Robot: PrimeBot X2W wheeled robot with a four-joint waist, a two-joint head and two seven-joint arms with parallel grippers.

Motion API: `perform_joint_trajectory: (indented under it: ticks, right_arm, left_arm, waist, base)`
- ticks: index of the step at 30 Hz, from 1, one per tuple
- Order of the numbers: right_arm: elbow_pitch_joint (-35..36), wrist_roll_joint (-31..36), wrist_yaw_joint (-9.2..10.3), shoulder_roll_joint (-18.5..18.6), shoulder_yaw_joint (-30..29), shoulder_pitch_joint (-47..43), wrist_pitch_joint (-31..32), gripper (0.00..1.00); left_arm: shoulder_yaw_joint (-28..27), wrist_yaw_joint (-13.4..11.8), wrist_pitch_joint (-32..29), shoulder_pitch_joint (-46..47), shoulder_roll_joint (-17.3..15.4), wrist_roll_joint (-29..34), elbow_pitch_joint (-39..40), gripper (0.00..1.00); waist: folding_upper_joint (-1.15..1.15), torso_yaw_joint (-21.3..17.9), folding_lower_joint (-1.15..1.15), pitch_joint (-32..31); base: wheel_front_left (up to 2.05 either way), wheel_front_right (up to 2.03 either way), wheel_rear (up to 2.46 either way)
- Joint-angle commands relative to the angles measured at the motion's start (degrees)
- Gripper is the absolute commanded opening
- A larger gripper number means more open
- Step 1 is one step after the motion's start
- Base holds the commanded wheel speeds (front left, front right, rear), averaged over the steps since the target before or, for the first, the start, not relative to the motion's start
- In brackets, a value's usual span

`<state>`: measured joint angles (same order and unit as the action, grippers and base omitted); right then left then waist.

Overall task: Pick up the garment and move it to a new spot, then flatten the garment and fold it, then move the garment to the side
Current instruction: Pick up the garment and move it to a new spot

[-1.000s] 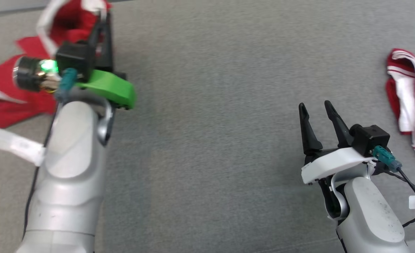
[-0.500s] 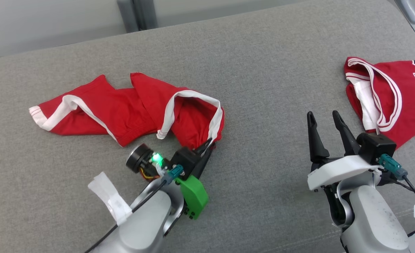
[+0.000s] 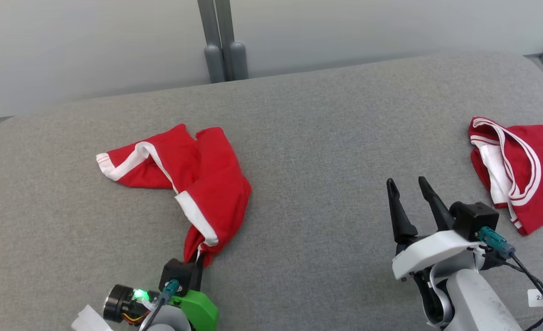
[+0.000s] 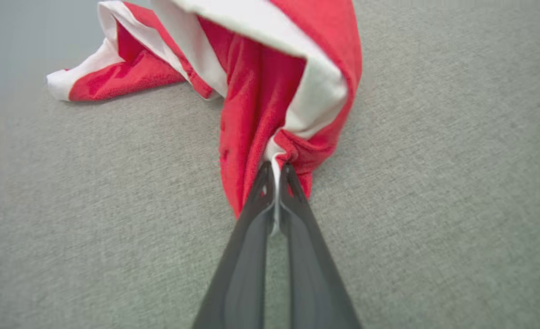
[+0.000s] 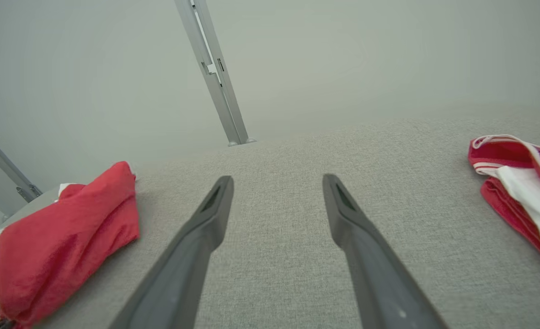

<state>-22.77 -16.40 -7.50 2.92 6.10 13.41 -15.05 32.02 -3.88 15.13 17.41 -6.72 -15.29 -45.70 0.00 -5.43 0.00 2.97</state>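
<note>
A red garment with white trim (image 3: 207,184) lies crumpled on the left part of the grey padded surface (image 3: 326,138), drawn out toward me. My left gripper (image 3: 200,258) sits at the bottom left, shut on the garment's near edge. In the left wrist view the dark fingers (image 4: 251,228) pinch a white-edged fold of the garment (image 4: 256,91), which rises slightly from the surface. My right gripper (image 3: 407,181) hovers open at the lower right, nothing between its fingers (image 5: 196,228), well apart from the garment (image 5: 64,246).
A second red and white garment (image 3: 515,170) lies at the surface's right edge, also at the right in the right wrist view (image 5: 516,183). A grey post (image 3: 220,41) stands against the pale wall behind. Bare grey surface stretches between the two garments.
The head camera has tilted up. My left gripper has pulled the garment's edge nearer and leftward, drawing the cloth into a narrower bunch. The right gripper stays open.
</note>
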Motion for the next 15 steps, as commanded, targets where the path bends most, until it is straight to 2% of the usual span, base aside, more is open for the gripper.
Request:
perform_joint_trajectory:
  ticks: [1,3,4,5,6,12,15]
  right_arm:
    - [0.0,-0.3,0.03,0.1,0.6,-0.8,-0.2,1.0]
    - [0.0,-0.7,0.03,0.1,1.7,-0.8,-0.2,1.0]
    - [-0.1,-0.8,0.03,0.1,2.4,-0.7,-0.2,1.0]
    - [-0.2,-0.9,0.03,0.1,3.1,-0.5,-0.2,1.0]
    - [-0.4,-1.0,0.03,0.1,4.1,-0.2,-0.2,1.0]
    - [-2.1,-1.2,0.03,0.1,12.0,3.9,-0.2,1.0]
    - [-5.5,-1.0,0.04,0.1,17.1,8.1,-0.1,1.0]
  left_arm:
    - [-1.2,-1.0,0.0,-1.4,-0.4,-0.8,0.7,0.0]
    - [-2.8,-1.7,0.0,-2.3,-0.5,-1.1,2.0,0.0]
    - [-3.2,-1.8,0.0,-2.7,-0.4,-0.9,2.6,0.13]
    - [-3.5,-1.7,0.0,-2.9,-0.3,-0.7,3.1,0.72]
    - [-3.8,-1.5,0.0,-3.2,0.0,-0.5,3.8,1.0]
    - [-6.5,-1.8,0.0,-4.2,1.9,0.1,8.7,1.0]
    - [-7.3,-1.5,0.0,-4.8,2.6,0.8,11.5,1.0]
  waist:
    - [0.0,2.5,0.0,-2.4]
    - [0.0,3.2,0.0,-2.4]
    - [0.0,3.7,0.0,-2.4]
    - [0.0,4.2,0.0,-2.2]
    - [0.0,4.7,0.0,-2.1]
    - [0.0,9.3,0.0,0.1]
    - [0.0,12.8,0.0,1.5]
  base:
    - [0.0,0.0,0.0]
    - [0.0,0.0,0.0]
    - [0.0,0.0,0.0]
    - [0.0,0.0,0.0]
    - [0.0,0.0,0.0]
    - [0.0,0.0,0.0]
    - [0.0,0.0,0.0]
